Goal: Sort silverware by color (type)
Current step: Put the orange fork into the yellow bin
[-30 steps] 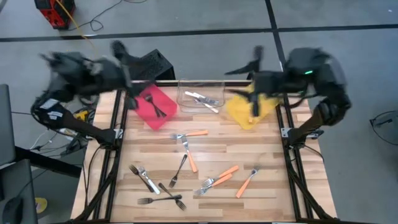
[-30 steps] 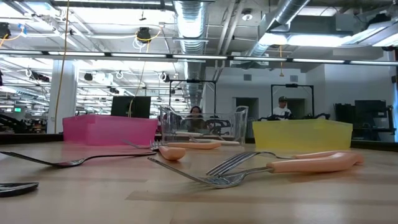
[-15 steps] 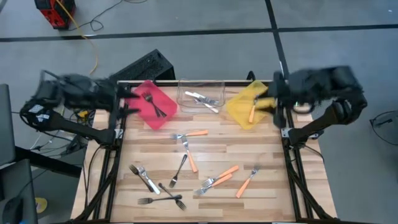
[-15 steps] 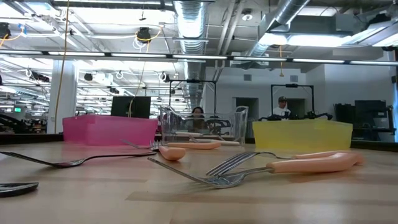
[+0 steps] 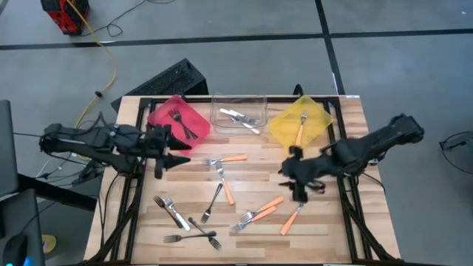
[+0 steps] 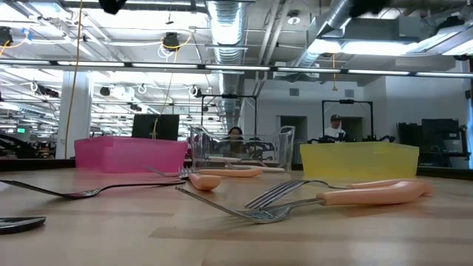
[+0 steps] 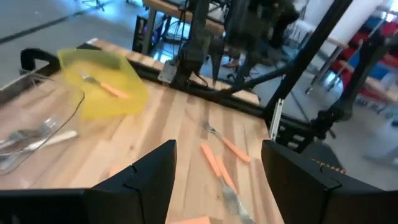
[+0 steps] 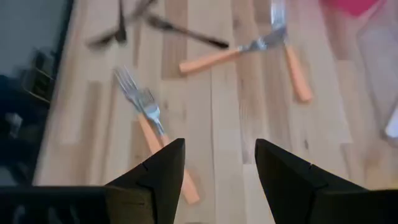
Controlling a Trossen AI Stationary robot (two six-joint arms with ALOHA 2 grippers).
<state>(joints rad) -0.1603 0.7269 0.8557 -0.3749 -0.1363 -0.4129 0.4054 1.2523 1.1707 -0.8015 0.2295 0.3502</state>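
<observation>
Orange-handled forks point(image 5: 262, 210) lie flat on the wood, with another point(image 5: 229, 158) toward the middle. Dark forks point(image 5: 203, 230) and a silver fork point(image 5: 171, 212) lie near the near-left corner. At the far edge, the red bin point(image 5: 159, 118) holds dark forks, the clear bin point(image 5: 259, 100) silver ones, and the yellow bin point(image 5: 284, 129) an orange-handled one. My left gripper point(image 5: 174, 154) is open, just nearer than the red bin. My right gripper point(image 5: 290, 181) is open above the orange-handled forks point(image 8: 149, 124) on the right.
Black frame rails run along the table's left point(image 5: 133, 192) and right point(image 5: 349, 199) sides. A dark box point(image 5: 174, 77) sits on the floor beyond the far edge. In the low view people show in the room behind the bins. Bare wood lies between the scattered forks.
Both arms have come away from the far bins and swung down over the table. The left gripper moved from beside the red bin toward the near edge. The right gripper moved from over the yellow bin toward the near edge and the middle. The forks on the table have stayed put.
</observation>
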